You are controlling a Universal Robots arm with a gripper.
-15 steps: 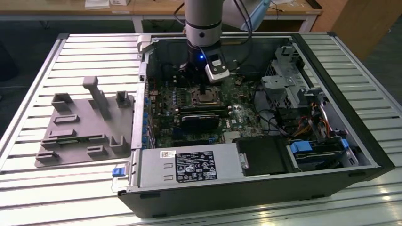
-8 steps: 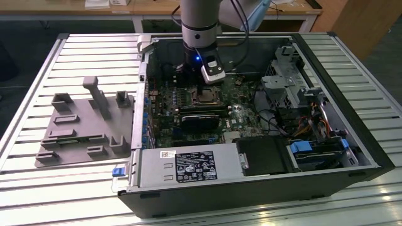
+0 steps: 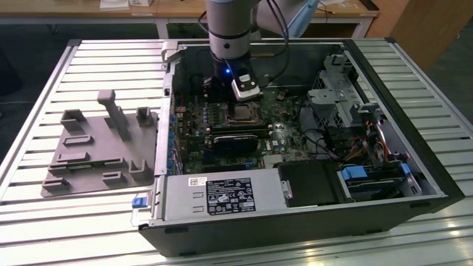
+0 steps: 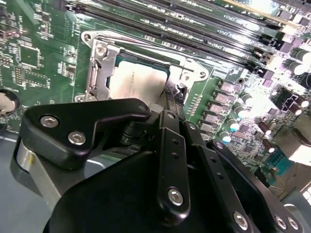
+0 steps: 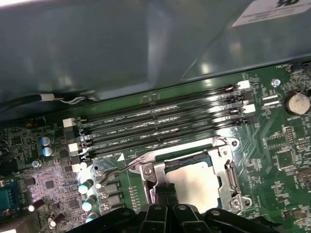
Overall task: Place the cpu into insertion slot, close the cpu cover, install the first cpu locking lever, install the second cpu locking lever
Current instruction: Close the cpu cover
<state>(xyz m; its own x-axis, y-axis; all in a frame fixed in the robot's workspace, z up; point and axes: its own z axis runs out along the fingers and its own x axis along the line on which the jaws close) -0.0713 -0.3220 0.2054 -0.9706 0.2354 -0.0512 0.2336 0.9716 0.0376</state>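
Note:
The cpu (image 5: 197,182) (image 4: 136,82), a pale silvery square, lies flat in the insertion slot (image 5: 184,161) of the green motherboard (image 5: 282,150). The silver cpu cover (image 5: 227,170) (image 4: 99,60) lies down around it as a frame. A thin wire locking lever (image 5: 119,169) sticks out along the board beside the cover's corner. My gripper (image 5: 163,191) (image 4: 172,104) (image 3: 246,91) hangs just over the cover's edge, its black fingers pressed together, at or very near the cover; contact is hidden. Nothing shows between them.
Long black memory slots (image 5: 160,116) (image 4: 170,24) run right beside the socket, with the case wall (image 5: 121,48) behind them. In the exterior view a black card (image 3: 236,141), the power supply (image 3: 214,197) and drive cage (image 3: 340,94) crowd the case. A grey fixture (image 3: 96,149) sits outside, at that view's left.

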